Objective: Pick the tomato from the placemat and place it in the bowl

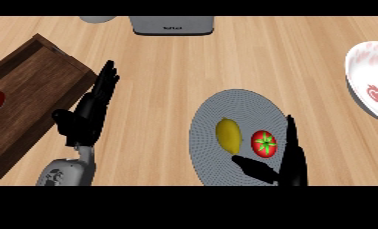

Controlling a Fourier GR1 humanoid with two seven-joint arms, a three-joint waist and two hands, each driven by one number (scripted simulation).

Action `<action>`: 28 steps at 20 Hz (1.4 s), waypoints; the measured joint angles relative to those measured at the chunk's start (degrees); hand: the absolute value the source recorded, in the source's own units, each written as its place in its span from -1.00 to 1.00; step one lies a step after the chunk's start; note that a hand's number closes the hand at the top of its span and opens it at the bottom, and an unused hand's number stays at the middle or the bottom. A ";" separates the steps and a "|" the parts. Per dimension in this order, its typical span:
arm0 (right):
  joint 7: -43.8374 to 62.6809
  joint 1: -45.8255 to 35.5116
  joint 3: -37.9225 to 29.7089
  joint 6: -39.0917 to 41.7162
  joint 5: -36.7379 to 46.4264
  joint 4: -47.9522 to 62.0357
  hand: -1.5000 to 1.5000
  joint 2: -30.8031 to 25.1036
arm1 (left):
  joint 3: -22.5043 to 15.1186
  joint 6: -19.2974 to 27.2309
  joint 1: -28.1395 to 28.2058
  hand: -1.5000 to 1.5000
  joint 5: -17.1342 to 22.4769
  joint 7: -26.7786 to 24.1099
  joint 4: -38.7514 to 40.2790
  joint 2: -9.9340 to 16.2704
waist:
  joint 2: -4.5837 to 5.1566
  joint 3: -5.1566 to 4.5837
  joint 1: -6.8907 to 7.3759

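Note:
A red tomato (pixel 263 143) with a green stem lies on the round grey placemat (pixel 236 108), toward its lower right. A yellow lemon (pixel 229 135) lies just left of it. My right hand (pixel 289 165) is open at the mat's lower right edge, straight fingers rising along the tomato's right side and the thumb pointing left below it; the tomato sits in the gap, not held. The white bowl (pixel 363 75) with a red pattern is cut off by the right edge. My left hand (pixel 90 108) rests open at the left, fingers up.
A dark wooden tray (pixel 33 90) lies at the left, beside my left hand. A grey appliance (pixel 172 24) stands at the back middle, with a grey round object (pixel 97 19) to its left. Bare wooden counter lies between the placemat and the bowl.

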 measured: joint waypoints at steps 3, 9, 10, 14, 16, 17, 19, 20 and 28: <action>-1.26 -2.26 0.36 -0.32 -0.55 3.32 1.00 0.65 | 0.44 -0.10 -1.50 0.00 -0.32 0.60 0.63 -0.66 | -0.05 -0.11 -0.06; -3.81 -3.82 3.06 3.04 2.43 5.66 1.00 -1.64 | -0.10 0.31 -1.36 0.00 -1.32 1.44 0.19 -1.47 | -0.25 -0.35 -0.12; -3.50 -4.19 3.38 3.61 3.11 5.37 1.00 -1.69 | 0.12 -0.08 -1.27 0.00 -1.28 0.82 0.71 -1.36 | -0.29 -0.38 -0.17; -5.92 -4.84 2.84 4.48 1.50 5.47 1.00 -1.79 | 1.13 -0.91 -1.11 0.00 -1.03 0.26 0.76 -1.16 | -0.32 -0.40 -0.17; -7.11 -9.19 -0.89 7.04 -2.27 7.04 1.00 -2.99 | 0.91 -0.95 -0.67 0.00 -1.19 0.40 0.30 -1.32 | -0.20 -0.28 0.04; -6.65 -11.67 -2.60 8.75 -3.85 6.90 1.00 -3.69 | 0.99 -0.97 -0.88 0.00 -1.28 -0.53 1.56 -1.55 | -0.10 -0.20 0.05; -6.53 -16.67 -6.54 12.21 -7.53 7.86 1.00 -5.48 | 0.85 -0.69 -1.53 0.00 -1.49 -0.03 1.57 -1.95 | -0.02 -0.13 0.20; -7.26 -18.81 -8.26 13.32 -8.86 9.23 1.00 -6.17 | 0.79 -0.45 -1.56 0.00 -1.76 -0.08 1.81 -2.19 | 0.00 -0.10 0.23; -14.50 -24.84 -11.94 11.86 -9.97 7.55 1.00 -6.38 | 1.73 -1.73 -0.44 0.00 -1.01 0.69 -0.30 -1.35 | -0.04 -0.01 0.09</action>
